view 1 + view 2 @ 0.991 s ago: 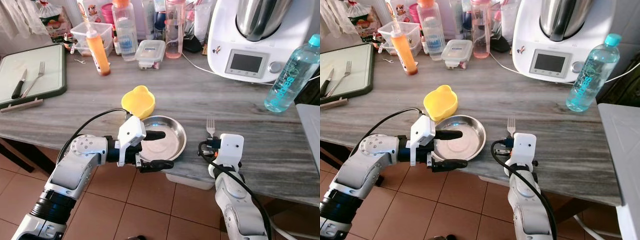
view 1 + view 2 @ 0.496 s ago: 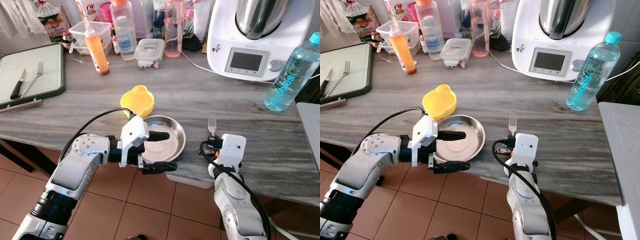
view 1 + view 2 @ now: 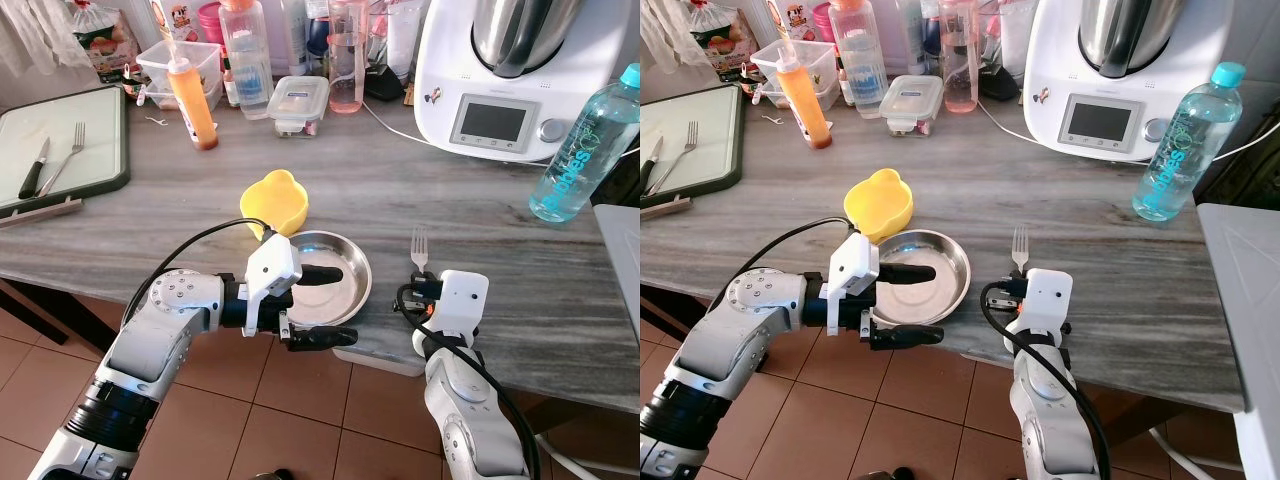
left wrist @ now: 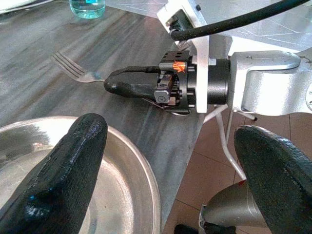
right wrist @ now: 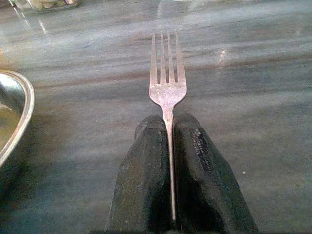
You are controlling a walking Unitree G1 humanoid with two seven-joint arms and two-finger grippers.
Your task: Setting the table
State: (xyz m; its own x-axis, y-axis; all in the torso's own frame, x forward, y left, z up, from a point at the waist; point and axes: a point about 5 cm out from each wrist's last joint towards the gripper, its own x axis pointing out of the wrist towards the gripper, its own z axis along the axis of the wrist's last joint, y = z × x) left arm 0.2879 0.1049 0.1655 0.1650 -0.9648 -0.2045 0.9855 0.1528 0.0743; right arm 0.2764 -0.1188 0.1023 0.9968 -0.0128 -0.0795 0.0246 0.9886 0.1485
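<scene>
**Fork placement beside the plate under way**

Right gripper (image 5: 169, 170) is clamped on the handle of the fork (image 5: 166, 85), tines lying on the table (image 3: 480, 215) just right of the steel plate (image 3: 335, 280). Your left gripper (image 3: 318, 305) is spread wide across the plate's near rim. Judged next: release the fork, then withdraw without dragging it.

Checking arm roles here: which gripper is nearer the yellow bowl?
Left. The left gripper straddles the steel plate's near rim, just below the yellow bowl; the right gripper holds the fork farther right.
</scene>
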